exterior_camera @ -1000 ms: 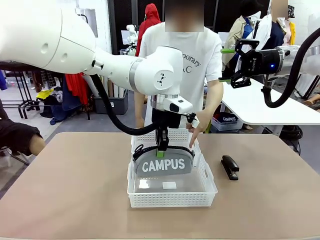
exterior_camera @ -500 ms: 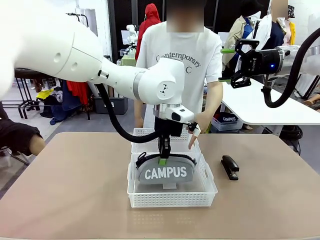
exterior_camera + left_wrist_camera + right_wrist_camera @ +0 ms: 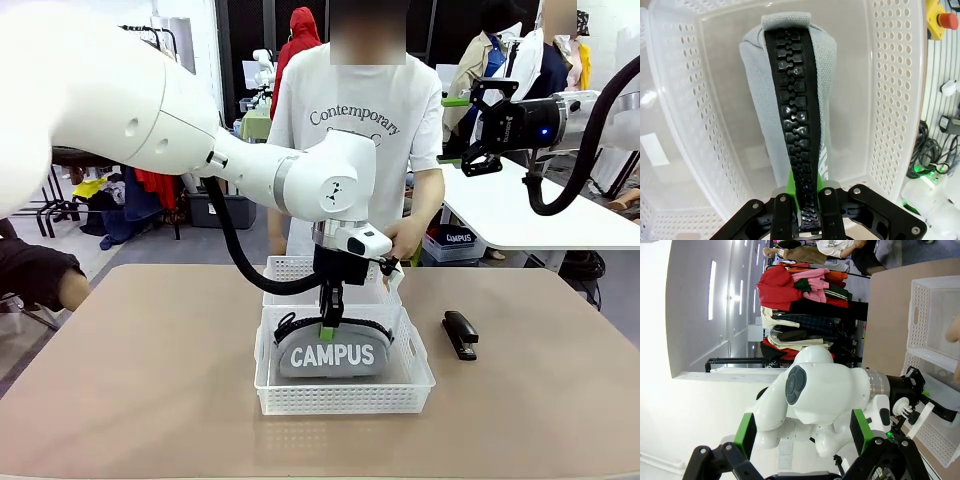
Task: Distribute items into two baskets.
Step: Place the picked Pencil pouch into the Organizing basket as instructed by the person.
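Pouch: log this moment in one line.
left pincer shut on pouch; pouch inside near basket; stapler on table; right pincer open, raised

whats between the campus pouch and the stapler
In the front view, the perforated right wall of the near basket, then a bare strip of table, separates the pouch from the stapler.

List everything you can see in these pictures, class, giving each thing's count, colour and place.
baskets: two, white, mid-table, the far one behind the near
pouch: one, grey, in near basket
stapler: one, black, right of baskets
table: one, tan
person's hand: one, above far basket
left fingers: black, green pads, shut on pouch zip
right fingers: black, green pads, open, raised at right
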Robot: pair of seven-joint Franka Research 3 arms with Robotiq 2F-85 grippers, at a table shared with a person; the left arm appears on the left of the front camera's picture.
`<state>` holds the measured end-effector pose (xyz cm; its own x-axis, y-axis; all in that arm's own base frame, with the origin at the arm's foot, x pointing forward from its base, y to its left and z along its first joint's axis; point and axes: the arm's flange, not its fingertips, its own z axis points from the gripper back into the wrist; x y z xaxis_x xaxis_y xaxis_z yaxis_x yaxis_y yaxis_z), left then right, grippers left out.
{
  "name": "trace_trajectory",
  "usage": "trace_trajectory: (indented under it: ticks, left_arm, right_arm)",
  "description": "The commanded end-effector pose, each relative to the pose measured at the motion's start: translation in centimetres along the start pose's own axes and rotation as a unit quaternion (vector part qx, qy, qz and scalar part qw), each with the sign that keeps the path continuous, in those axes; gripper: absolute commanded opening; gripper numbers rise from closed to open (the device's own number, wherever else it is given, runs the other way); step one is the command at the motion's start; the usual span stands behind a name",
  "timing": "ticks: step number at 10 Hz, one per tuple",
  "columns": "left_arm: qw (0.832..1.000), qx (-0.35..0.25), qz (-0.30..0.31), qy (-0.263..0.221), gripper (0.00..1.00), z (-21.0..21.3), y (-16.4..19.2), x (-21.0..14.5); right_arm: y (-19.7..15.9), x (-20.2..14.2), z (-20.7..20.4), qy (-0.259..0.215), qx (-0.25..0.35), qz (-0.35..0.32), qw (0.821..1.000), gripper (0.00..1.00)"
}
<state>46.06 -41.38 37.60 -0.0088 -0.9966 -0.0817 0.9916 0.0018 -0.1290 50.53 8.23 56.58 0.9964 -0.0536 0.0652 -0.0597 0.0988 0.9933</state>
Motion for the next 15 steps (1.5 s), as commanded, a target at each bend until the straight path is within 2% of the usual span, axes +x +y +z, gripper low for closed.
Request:
trace_trajectory:
  ticks: [1,5,6,15]
  left_arm:
    - [1.000,-0.003,-0.014,0.006,0.17,0.3,0.3,0.2]
    - [1.000,0.001,-0.008,0.004,0.96,0.5,0.1,0.2]
    - [1.000,0.006,-0.007,0.008,1.00,0.8,0.0,0.1]
    - [1.000,0.019,-0.022,-0.010,1.00,2.6,-1.3,0.0]
  right_arm:
    - [0.2,0.0,0.0,0.000,0.001,0.001,1.000,1.00]
    - [0.2,0.0,0.0,0.000,0.001,0.001,1.000,1.00]
    - [0.2,0.0,0.0,0.000,0.001,0.001,1.000,1.00]
    - [0.2,0.0,0.0,0.000,0.001,0.001,1.000,1.00]
